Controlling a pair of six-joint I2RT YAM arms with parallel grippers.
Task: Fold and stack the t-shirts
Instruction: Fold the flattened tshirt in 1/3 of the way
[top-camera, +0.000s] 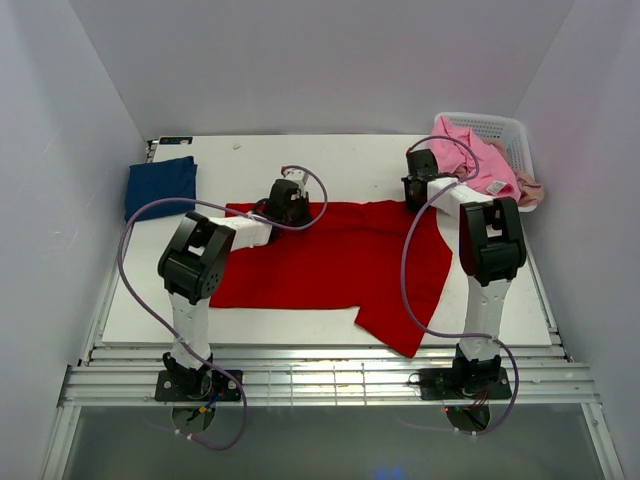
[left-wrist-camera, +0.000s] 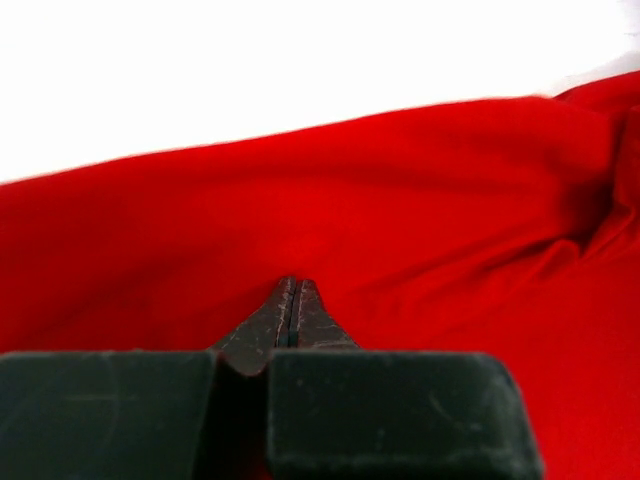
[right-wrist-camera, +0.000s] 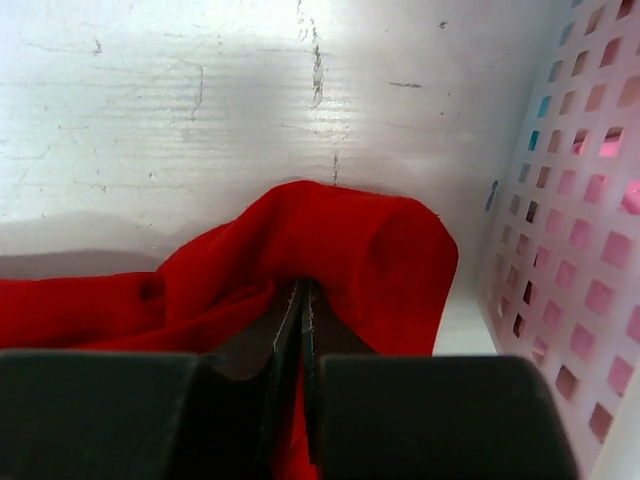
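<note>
A bright red t-shirt (top-camera: 330, 260) lies spread across the white table (top-camera: 330, 165), with one flap hanging toward the near edge. My left gripper (top-camera: 287, 203) is at the shirt's far edge. In the left wrist view it (left-wrist-camera: 293, 287) is shut, its tips against the red cloth (left-wrist-camera: 420, 200), and no cloth shows between the jaws. My right gripper (top-camera: 419, 190) is at the shirt's far right corner. In the right wrist view it (right-wrist-camera: 303, 290) is shut on a bunched fold of the red shirt (right-wrist-camera: 380, 250). A folded navy t-shirt (top-camera: 160, 186) lies at the far left.
A white lattice basket (top-camera: 500, 128) stands at the far right corner and holds a pink shirt (top-camera: 478, 160), with beige cloth (top-camera: 531, 192) at its near side. Its wall (right-wrist-camera: 590, 250) is close to the right of my right gripper. Grey walls enclose the table.
</note>
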